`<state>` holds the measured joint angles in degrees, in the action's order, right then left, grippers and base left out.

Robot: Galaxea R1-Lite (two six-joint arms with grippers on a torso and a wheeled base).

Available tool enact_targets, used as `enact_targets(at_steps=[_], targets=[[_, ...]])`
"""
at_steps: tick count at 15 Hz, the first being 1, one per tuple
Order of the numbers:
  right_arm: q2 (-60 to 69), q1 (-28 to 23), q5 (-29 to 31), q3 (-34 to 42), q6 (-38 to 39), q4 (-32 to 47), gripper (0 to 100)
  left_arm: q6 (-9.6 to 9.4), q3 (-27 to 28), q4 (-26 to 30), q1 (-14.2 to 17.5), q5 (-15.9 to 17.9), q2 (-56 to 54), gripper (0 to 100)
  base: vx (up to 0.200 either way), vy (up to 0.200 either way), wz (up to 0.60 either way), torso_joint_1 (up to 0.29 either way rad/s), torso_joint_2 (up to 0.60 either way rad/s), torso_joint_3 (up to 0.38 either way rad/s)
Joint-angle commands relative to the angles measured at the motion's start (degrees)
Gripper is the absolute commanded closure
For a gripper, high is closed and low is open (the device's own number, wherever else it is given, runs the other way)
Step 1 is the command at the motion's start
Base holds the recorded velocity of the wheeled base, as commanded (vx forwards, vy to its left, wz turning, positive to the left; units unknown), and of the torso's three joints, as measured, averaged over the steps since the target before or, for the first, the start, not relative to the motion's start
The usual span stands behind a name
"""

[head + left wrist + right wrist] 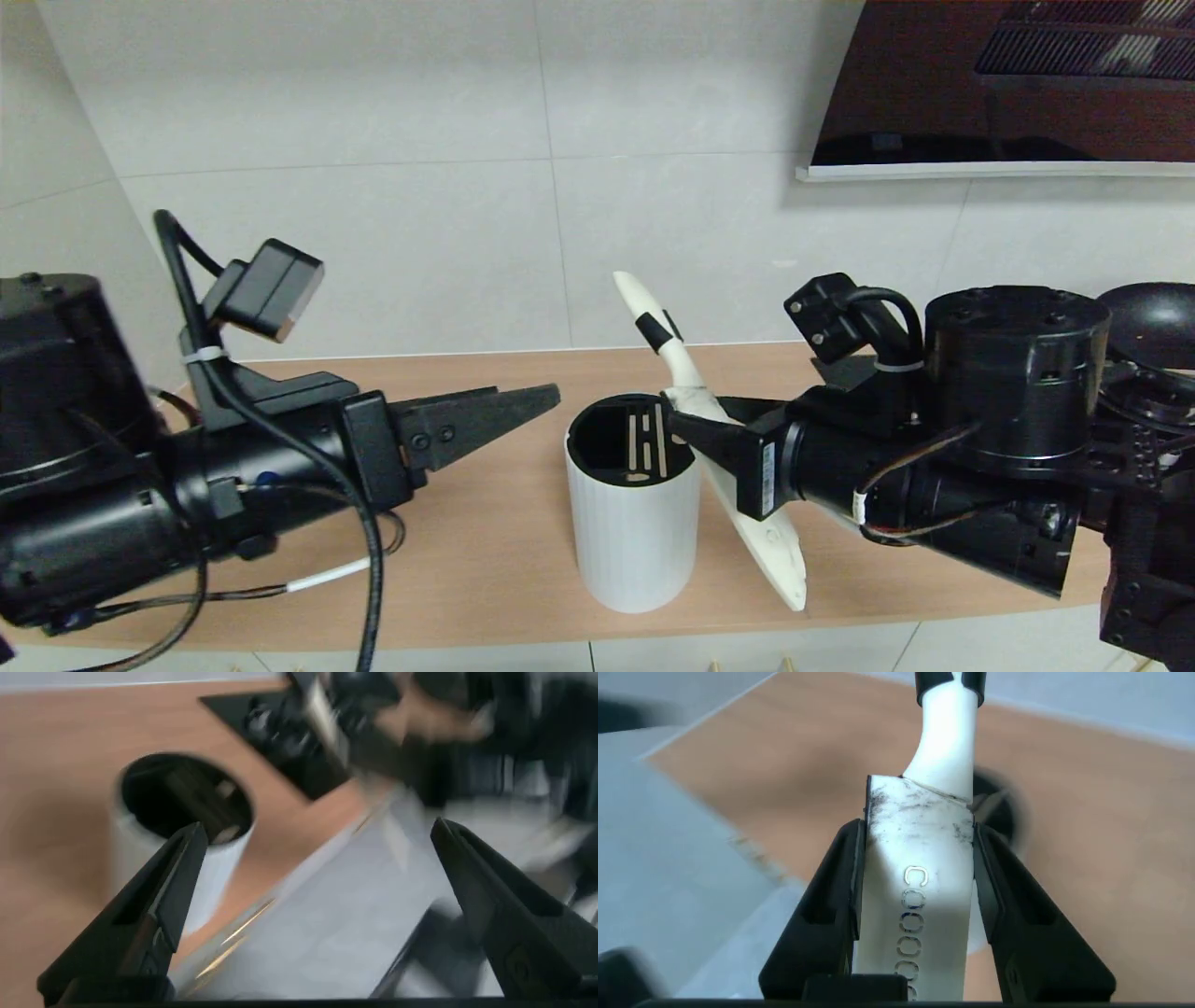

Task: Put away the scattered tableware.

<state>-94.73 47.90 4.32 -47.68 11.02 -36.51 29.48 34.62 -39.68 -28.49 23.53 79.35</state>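
Wooden counter (467, 560) lies below the right pincer (677, 415), clenched on a tilted knife (770, 551) beside the holder (635, 541); left pincer (318, 833) hangs released. Tilt risks clipping the rim, toppling it.

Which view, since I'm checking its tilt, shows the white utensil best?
The head view: the whole white utensil shows, tilted, clamped in the right gripper beside the white holder. The right wrist view gives a close look at its gripped part; the left wrist view is too blurred to tell.

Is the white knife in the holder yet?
Out: the right gripper holds the knife tilted beside the holder, outside its rim.
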Motion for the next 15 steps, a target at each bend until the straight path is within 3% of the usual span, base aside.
enact_targets(at_steps=[1, 3, 4, 5, 9, 15], targets=[[-1.07, 1.32, -0.01, -0.14, 0.32, -0.05, 100, 2.69, -0.61, -6.29, -2.01, -1.47, 8.45, 0, 0.0, 0.0, 0.0, 0.0, 0.0, 0.0], [-0.72, 2.29, -0.01, -0.14, 1.37, -1.28, 100, 5.77, -0.43, -10.07, -2.62, -1.47, 10.39, 0, 0.0, 0.0, 0.0, 0.0, 0.0, 0.0], [-1.07, 3.43, -0.01, -0.22, 2.16, -2.78, 100, 8.67, -0.17, -12.88, -3.15, -1.91, 12.06, 0, 0.0, 0.0, 0.0, 0.0, 0.0, 0.0], [-1.6, 4.13, -0.01, -0.14, 2.16, -3.57, 100, 10.34, 0.1, -15.25, -3.68, -3.4, 13.64, 0, 0.0, 0.0, 0.0, 0.0, 0.0, 0.0], [-3.97, 6.77, 0.43, -0.49, 2.95, -3.74, 100, 10.6, 3.79, -18.5, -7.11, -14.83, 19.7, 0, 0.0, 0.0, 0.0, 0.0, 0.0, 0.0], [-4.67, 7.12, 1.31, -0.4, 2.95, -3.74, 100, 10.6, 3.87, -21.14, -7.19, -15.35, 19.7, 0, 0.0, 0.0, 0.0, 0.0, 0.0, 0.0]])
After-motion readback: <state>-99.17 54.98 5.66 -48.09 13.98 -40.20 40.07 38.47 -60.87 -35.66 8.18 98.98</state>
